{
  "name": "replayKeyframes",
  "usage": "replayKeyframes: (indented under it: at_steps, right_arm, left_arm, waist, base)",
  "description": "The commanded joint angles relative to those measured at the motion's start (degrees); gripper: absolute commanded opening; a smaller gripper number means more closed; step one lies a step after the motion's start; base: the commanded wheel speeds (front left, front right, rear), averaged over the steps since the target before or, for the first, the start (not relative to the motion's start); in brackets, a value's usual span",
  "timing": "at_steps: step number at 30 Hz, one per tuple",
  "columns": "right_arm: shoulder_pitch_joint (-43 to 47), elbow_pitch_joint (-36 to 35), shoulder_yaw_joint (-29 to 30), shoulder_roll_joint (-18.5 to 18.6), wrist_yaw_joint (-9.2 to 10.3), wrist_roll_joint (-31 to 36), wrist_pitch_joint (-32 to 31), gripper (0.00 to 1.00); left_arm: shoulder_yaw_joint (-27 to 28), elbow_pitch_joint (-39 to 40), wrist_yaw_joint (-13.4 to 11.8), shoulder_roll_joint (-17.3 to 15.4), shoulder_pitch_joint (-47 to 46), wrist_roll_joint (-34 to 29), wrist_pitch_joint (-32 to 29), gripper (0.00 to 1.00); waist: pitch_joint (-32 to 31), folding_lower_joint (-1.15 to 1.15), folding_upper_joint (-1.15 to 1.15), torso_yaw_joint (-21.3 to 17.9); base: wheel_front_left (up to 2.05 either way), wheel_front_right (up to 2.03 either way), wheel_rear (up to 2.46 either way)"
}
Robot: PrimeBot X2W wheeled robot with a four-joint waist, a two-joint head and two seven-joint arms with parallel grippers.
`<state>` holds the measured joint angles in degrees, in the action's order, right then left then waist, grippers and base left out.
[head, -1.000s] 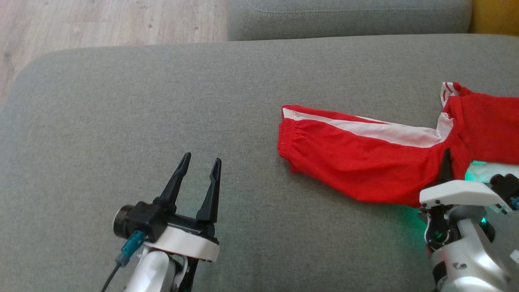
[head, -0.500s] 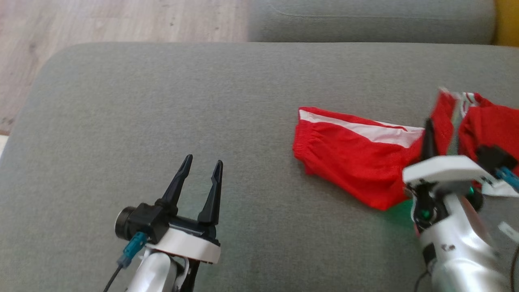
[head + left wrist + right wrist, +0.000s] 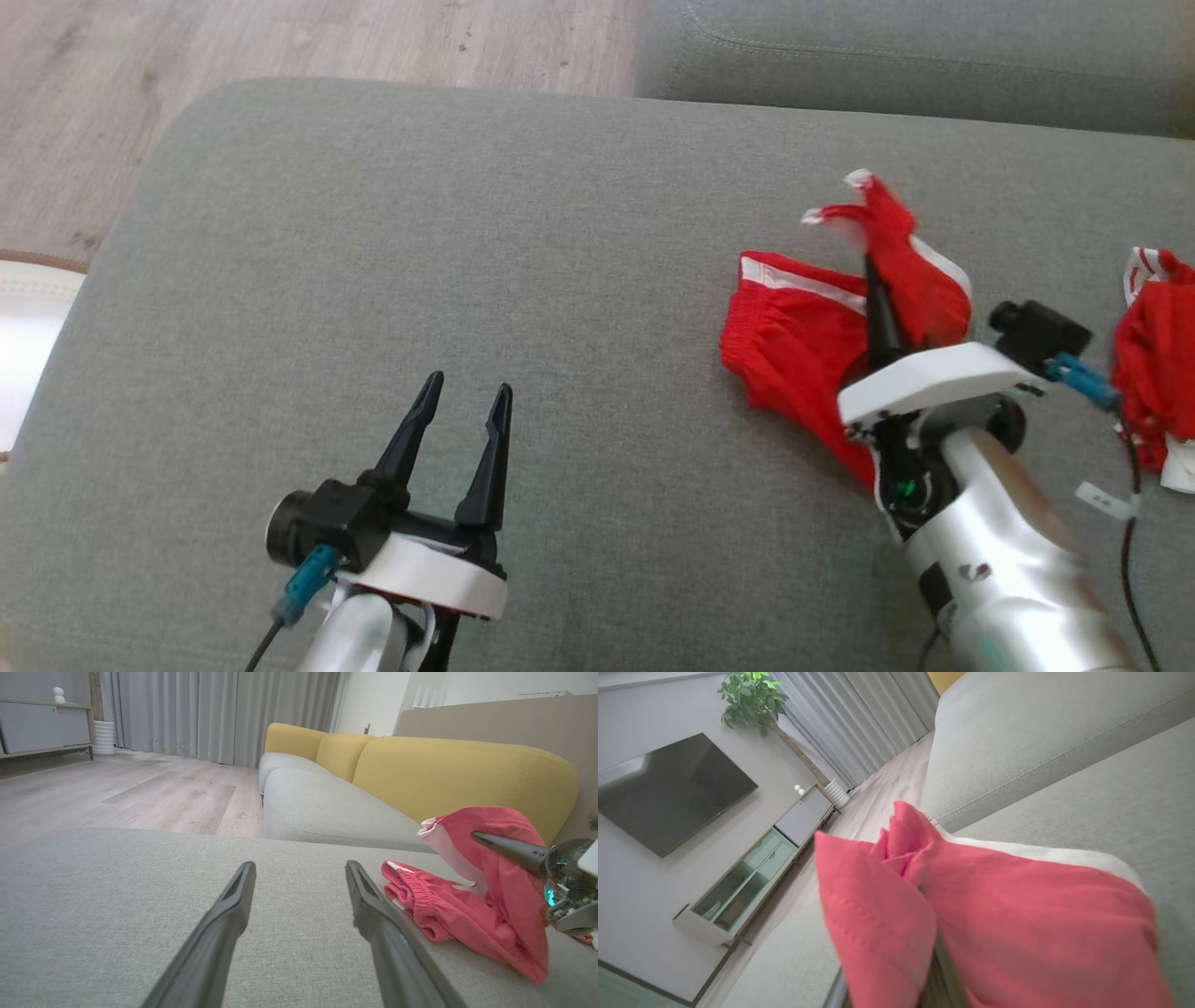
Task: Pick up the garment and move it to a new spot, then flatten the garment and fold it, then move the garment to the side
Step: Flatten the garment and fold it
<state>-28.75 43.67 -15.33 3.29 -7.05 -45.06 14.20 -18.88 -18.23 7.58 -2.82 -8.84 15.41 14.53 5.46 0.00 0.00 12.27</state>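
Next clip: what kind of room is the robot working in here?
Most likely a home living room: a grey and yellow sofa, a wall-mounted television above a low cabinet, and long curtains reaching down to a wooden floor.

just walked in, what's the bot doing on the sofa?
The right gripper is shut on a bunch of the red garment and holds that part raised above the grey sofa cushion. The waistband end of the garment lies on the cushion. The left gripper hovers over bare cushion off to the left, jaws open with nothing between them. The garment is already flattened and is now being folded.
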Motion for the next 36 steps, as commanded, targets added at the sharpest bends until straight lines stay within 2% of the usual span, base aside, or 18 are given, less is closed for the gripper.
replayKeyframes:
  at_steps: [1,10,11,12,24,30,36]
  right_arm:
    - [-1.5,-1.7,-2.3,-0.4,-0.44,-0.3,0.7,0.0]
    - [-4.0,2.2,-9.3,-0.4,-0.44,-1.4,0.8,0.0]
    - [-4.2,2.6,-9.9,-0.4,-0.44,-1.1,0.8,0.38]
    - [-4.3,2.9,-10.6,-0.4,-0.44,-1.0,0.8,1.0]
    - [-1.2,1.8,-24.6,-0.4,-0.44,-7.2,0.4,1.0]
    - [0.4,2.0,-30.8,-0.4,-0.44,-10.7,-4.5,1.0]
    - [0.7,1.4,-33.5,-0.4,-0.44,-12.4,-5.1,1.0]
  left_arm:
    - [1.5,1.6,-0.1,-0.2,-1.0,0.2,0.5,1.0]
    - [1.3,1.4,-0.1,-0.1,-1.0,0.2,0.5,1.0]
    - [1.2,1.4,-0.1,-0.1,-1.0,0.2,0.5,1.0]
    - [1.1,1.4,-0.1,-0.1,-1.0,0.3,0.5,1.0]
    - [1.8,0.9,-0.1,-0.1,-0.6,0.4,0.5,1.0]
    - [1.6,0.8,-0.1,-0.1,-0.1,0.3,0.5,1.0]
    - [2.2,0.9,-0.1,-0.1,0.5,0.1,0.5,1.0]
  waist:
    - [0.0,0.0,0.0,0.2]
    - [0.4,0.0,0.0,0.8]
    - [0.5,0.0,0.0,0.8]
    - [0.5,0.0,0.0,0.8]
    - [-0.8,0.0,0.0,-0.1]
    - [-1.6,0.0,0.0,-1.6]
    - [-2.4,0.0,0.0,-3.6]
  base:
    - [0.0,0.0,0.0]
    - [0.0,0.0,0.0]
    - [0.0,0.0,0.0]
    - [0.0,0.0,0.0]
    - [0.0,0.0,0.0]
    - [0.0,0.0,0.0]
    - [0.0,0.0,0.0]
